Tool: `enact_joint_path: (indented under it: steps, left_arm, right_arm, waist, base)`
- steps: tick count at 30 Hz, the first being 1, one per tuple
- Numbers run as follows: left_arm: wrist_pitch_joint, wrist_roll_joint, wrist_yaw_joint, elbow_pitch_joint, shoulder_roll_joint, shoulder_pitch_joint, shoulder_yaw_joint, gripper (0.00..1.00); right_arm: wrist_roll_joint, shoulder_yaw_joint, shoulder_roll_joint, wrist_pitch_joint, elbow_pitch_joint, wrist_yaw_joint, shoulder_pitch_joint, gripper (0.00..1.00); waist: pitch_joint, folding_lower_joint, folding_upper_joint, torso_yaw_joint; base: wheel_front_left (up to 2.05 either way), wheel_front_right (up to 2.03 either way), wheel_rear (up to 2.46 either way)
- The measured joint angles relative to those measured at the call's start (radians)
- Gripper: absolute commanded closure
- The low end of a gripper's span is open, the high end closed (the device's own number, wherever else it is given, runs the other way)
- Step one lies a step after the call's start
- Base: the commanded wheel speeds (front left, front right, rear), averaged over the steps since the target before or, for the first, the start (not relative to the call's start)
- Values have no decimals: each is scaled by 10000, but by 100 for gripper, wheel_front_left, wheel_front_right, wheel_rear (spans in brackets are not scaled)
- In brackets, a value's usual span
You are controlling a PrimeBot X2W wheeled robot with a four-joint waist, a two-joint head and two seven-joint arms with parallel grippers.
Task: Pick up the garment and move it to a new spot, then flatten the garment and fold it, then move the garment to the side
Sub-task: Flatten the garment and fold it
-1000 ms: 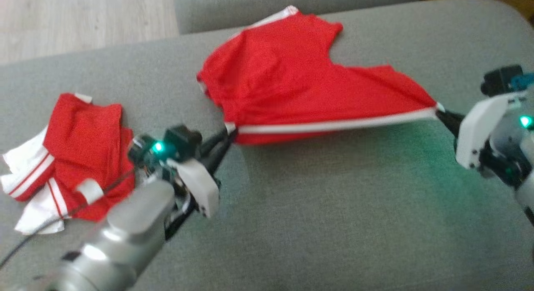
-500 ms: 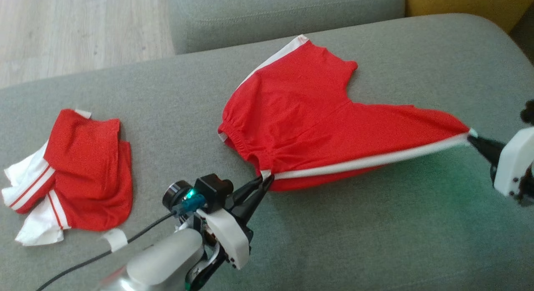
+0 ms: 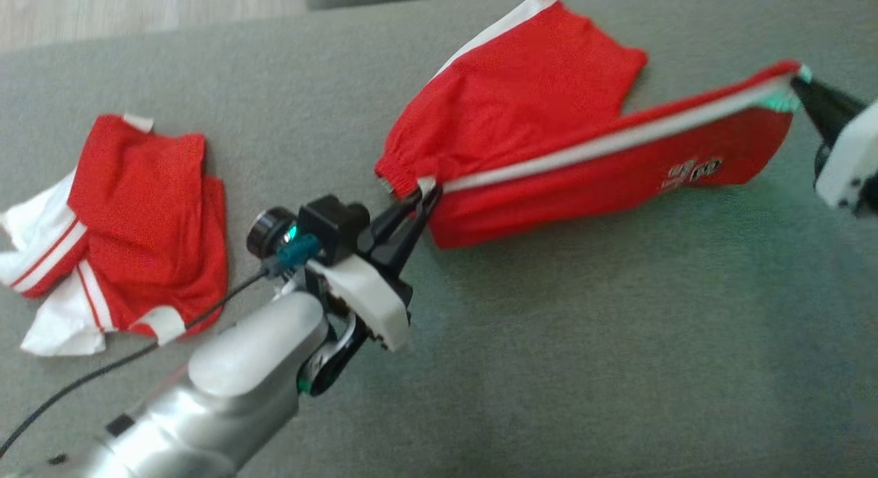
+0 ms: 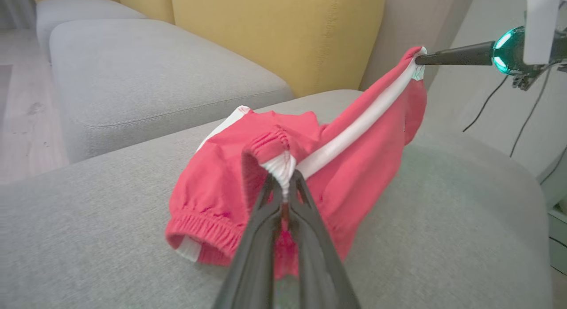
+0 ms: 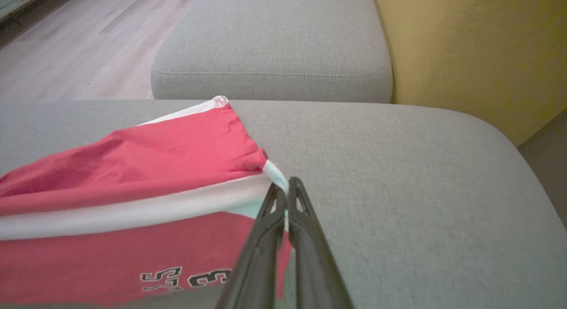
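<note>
Red shorts pulled taut, partly lifted off the sofa.
I had L hand pinched on the white stripe's waistband end and R hand pinched on its hem end; far leg lay on the cushion.

Black print on the garment blurred beyond reading in the head view, garment's waistband end cut off in the right wrist view, casing of the right gripper beside the garment cropped.
</note>
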Motion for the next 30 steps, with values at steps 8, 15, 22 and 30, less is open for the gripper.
enact_joint_path:
  steps: [8,15,22,30]
  left_arm:
    - [123,92,67,700,-433,-817,125,100]
    - [48,84,-23,1423,-980,-1402,303,100]
    - [-142,84,-207,2199,-1645,-2264,445,100]
    - [-313,88,-387,3116,-2245,-2843,443,100]
  right_arm:
    - [-1212,-92,681,-491,1066,0,-1608,100]
    - [-1958,180,1005,-1315,2182,0,-2946,100]
    - [-2648,500,1068,-2224,3319,0,-4237,100]
    - [-3060,913,1342,-3118,4675,0,-5160,100]
  waist:
    - [808,0,0,672]
    - [1462,-1,0,1195]
    - [2172,0,-1,1699]
    - [2774,-1,-1,2240]
  base:
    - [0,0,0]
    - [0,0,0]
    - [0,0,0]
    - [0,0,0]
